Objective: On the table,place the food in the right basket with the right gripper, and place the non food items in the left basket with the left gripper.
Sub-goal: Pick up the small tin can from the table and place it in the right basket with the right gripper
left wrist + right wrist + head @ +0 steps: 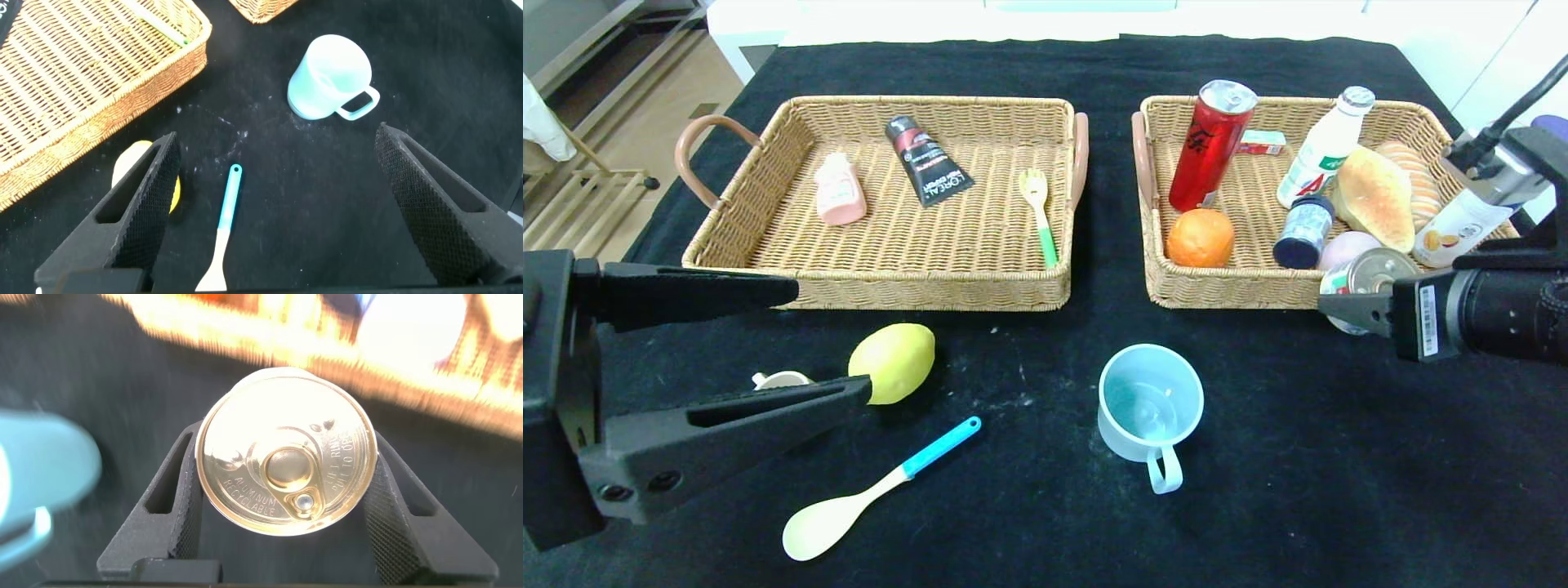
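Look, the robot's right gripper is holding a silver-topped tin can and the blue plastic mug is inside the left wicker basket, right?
Not quite. The blue plastic mug stands on the black table, outside the left wicker basket, as the head view shows. The right gripper does hold the silver-topped tin can.

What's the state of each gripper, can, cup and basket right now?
Left gripper: open, empty, above the spoon.
Right gripper: shut on silver can, at the right basket's front edge.
Red can: leaning in right basket.
Blue cup: upright, empty, on table.
Left basket: three items inside.
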Robot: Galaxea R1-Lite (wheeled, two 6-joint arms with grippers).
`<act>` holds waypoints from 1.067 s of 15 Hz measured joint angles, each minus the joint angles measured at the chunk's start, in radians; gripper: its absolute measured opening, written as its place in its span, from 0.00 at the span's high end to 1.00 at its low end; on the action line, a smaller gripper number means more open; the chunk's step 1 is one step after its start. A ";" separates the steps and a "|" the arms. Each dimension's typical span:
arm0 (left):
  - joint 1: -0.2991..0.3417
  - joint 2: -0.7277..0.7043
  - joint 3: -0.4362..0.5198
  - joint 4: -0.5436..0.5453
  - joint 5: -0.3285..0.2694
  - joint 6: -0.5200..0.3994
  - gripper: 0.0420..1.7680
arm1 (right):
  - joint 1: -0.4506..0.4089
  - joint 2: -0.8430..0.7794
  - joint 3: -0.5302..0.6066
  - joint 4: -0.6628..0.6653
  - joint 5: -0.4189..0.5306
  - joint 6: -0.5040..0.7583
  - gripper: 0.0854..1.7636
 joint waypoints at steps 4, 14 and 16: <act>-0.001 0.000 0.000 0.000 0.000 0.000 0.03 | -0.003 0.050 -0.116 -0.001 0.000 -0.019 0.36; -0.001 0.000 0.000 0.000 0.000 0.000 0.03 | -0.057 0.225 -0.371 -0.015 0.000 -0.025 0.36; -0.001 0.000 0.001 0.000 0.000 0.000 0.03 | -0.064 0.260 -0.394 -0.043 0.000 -0.025 0.36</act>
